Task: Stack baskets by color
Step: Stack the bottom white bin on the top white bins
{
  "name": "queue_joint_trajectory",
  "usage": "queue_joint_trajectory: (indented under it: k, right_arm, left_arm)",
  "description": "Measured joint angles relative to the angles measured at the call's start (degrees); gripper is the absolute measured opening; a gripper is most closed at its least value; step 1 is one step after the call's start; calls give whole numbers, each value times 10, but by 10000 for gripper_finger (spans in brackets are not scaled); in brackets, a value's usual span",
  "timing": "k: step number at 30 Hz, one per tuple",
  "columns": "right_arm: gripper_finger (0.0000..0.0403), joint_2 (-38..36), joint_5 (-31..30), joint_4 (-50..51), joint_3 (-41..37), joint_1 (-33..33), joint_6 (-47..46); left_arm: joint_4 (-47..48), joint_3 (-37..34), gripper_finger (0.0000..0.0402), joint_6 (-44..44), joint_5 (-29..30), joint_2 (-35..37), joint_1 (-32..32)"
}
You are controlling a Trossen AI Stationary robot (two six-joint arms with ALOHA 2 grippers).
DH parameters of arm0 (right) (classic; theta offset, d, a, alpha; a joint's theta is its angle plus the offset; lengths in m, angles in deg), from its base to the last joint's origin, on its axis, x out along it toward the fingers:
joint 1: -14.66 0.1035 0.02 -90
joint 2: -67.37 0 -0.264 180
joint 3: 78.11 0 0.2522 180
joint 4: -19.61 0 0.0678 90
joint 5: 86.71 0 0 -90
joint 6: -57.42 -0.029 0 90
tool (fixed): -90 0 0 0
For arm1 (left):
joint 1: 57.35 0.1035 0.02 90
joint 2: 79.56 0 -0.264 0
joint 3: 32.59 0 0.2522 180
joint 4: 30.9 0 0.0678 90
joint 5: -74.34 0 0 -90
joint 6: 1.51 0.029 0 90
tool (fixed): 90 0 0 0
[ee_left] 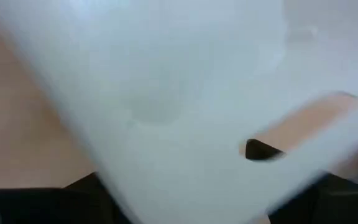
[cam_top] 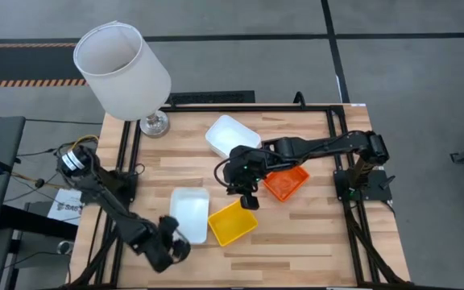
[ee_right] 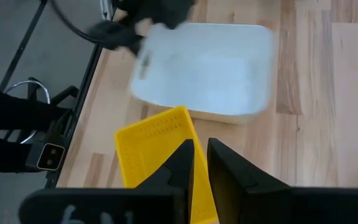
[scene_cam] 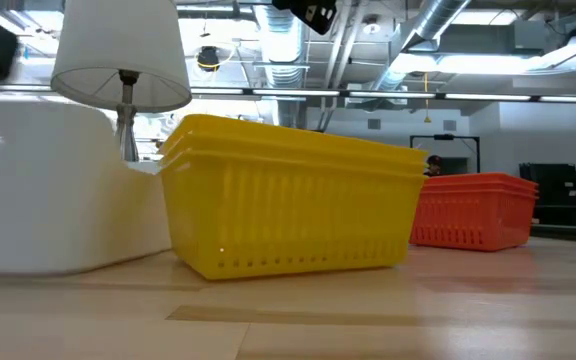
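Note:
A white basket (cam_top: 190,211) lies at the near left of the table, and my left gripper (cam_top: 171,235) is at its near-left corner, open. This basket fills the left wrist view (ee_left: 166,93). To its right stand the stacked yellow baskets (cam_top: 232,224) (scene_cam: 288,200). My right gripper (cam_top: 248,200) hangs above their far end, its fingers (ee_right: 188,155) a narrow gap apart with nothing between them. An orange basket (cam_top: 287,184) sits farther right. Another white basket (cam_top: 232,135) sits toward the far edge. My left gripper is at the white basket's near-left corner (ee_right: 140,53), coming slanting down from the table's near left. One dark fingertip (ee_left: 260,150) shows at an opening in the white plastic. The basket itself hides much of the gripper. Its underside (scene_cam: 58,265) is close to the table.
A table lamp with a large white shade (cam_top: 122,71) stands at the far left corner. A black frame (cam_top: 329,113) runs round the table's edges. Bare wood (cam_top: 296,242) lies at the near right.

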State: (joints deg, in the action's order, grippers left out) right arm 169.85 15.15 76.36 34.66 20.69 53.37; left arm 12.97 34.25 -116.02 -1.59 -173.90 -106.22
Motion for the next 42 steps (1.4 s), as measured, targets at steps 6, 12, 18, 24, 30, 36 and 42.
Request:
queue_joint_trajectory:
  k: [6,12,18,24,30,36,42]
  right_arm:
    - [66,0,0,0,0,0,1]
    - [66,24,-32,-14,-1,6,62]
    - [101,86,-31,-58,0,12,190]
    - [183,139,-33,-103,0,-1,317]
    - [228,189,-35,-125,0,-20,440]
    - [225,239,-86,-131,12,-38,515]
    - [217,283,-113,-96,54,-54,546]
  left_arm:
    - [124,0,247,27,40,0,57]
    - [183,0,247,131,77,0,116]
    - [194,0,247,214,74,13,170]
    - [238,0,247,283,70,68,172]
    - [261,0,247,265,49,145,146]
    - [264,0,247,204,57,214,124]
    - [263,0,247,177,79,257,113]
